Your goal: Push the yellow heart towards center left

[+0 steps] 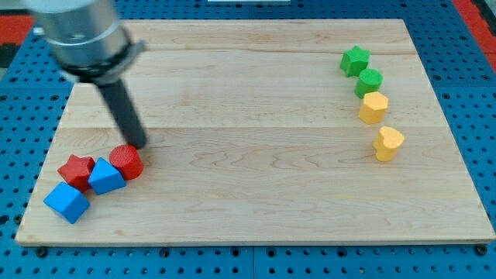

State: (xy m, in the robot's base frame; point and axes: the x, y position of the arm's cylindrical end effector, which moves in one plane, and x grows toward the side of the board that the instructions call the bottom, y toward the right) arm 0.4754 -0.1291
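My tip [139,146] rests on the desk [248,194] at the view's left, just above the red cylinder [125,162]; I have no fingers, only the rod, so nothing opens or clamps. The yellow heart [388,143] lies far across at the view's right, well apart from my tip, just below the yellow hexagon [373,107], the green cylinder [369,81] and the green star [355,60]. Beside the red cylinder sit a blue block [105,177], a red star [76,170] and a blue cube [67,202].

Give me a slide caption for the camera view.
My tip touches the red cylinder at lower left; the yellow heart waits far right.
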